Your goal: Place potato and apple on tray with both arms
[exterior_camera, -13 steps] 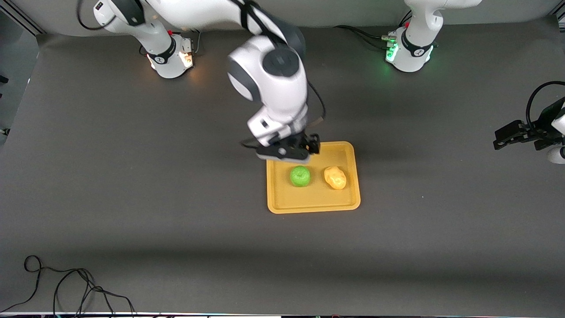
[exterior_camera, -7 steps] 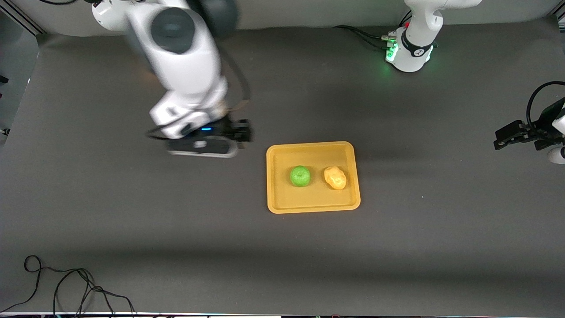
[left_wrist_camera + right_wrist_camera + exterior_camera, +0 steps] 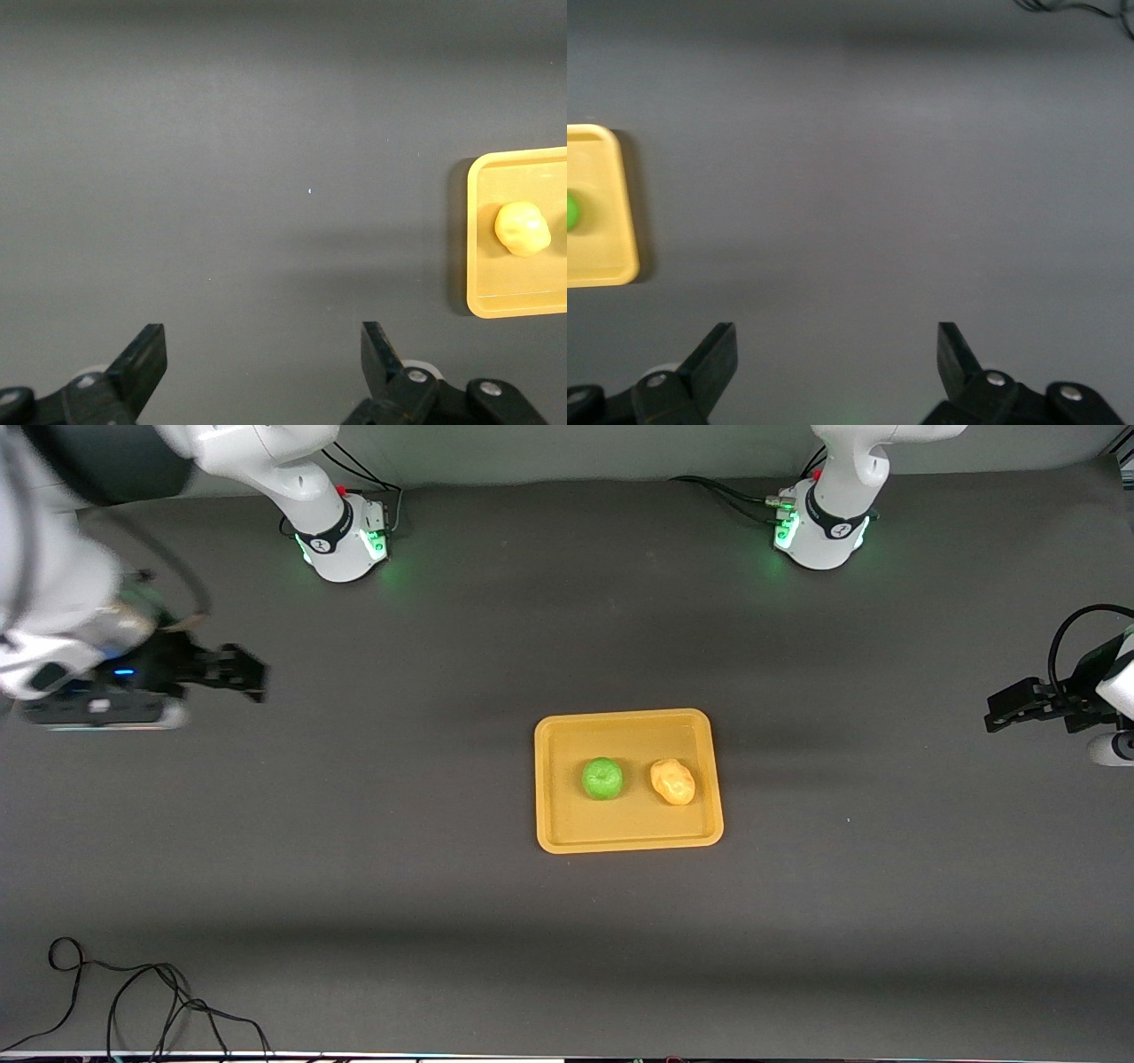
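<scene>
Apple (image 3: 602, 778) and potato (image 3: 673, 781) sit side by side on the tray (image 3: 629, 838) mid-worktop, so just park both empty end effectors, left (image 3: 1010, 710) and right (image 3: 237, 673), fingers apart, over the worktop's ends.

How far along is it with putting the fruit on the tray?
It looks finished: the apple and potato lie side by side on the tray. Nothing is in hand; the left gripper and right gripper hang open over bare table at their own ends.

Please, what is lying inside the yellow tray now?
On the tray lie the green apple and, beside it toward the left arm's end, the potato, apart. What is beneath them is hidden.
</scene>
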Robot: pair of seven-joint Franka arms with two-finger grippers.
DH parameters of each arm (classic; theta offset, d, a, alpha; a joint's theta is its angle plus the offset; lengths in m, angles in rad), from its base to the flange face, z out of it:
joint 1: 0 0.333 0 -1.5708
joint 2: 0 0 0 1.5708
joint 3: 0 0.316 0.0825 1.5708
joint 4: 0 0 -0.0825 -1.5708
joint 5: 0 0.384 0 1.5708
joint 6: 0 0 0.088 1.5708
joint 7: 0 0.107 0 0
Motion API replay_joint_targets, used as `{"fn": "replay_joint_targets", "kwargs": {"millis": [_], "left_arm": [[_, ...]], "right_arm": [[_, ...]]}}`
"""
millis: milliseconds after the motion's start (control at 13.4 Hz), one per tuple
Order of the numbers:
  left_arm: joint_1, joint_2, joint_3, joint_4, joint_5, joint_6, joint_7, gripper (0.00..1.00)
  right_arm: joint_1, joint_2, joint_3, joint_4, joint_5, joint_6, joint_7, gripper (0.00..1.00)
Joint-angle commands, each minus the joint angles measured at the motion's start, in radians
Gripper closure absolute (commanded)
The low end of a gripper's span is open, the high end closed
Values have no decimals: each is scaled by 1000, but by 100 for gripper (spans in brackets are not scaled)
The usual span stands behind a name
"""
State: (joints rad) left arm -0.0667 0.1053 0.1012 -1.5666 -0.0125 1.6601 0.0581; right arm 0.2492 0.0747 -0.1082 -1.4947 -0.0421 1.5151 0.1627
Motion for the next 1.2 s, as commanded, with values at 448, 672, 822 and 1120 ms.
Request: {"fn": "replay_joint_targets", "kwargs": {"millis": [448,672,822,1120], "left_arm": [[1,-13,-1,-3,2,-3,0,2],[-1,-13,-1,-3,2,-6,-1,2],[-2,-13,-1,-1,2,-10,-1,2],[-12,-21,-8,2,2,-20,-20,2]], "right_arm": [[-162,-44,-21,-59,31,25,-121,0],[-160,-32,-22,-56,33,22,-137,0],[-157,-32,-24,-59,66,14,-130,0],[-160,-33,-28,-59,99,14,-132,0]]}}
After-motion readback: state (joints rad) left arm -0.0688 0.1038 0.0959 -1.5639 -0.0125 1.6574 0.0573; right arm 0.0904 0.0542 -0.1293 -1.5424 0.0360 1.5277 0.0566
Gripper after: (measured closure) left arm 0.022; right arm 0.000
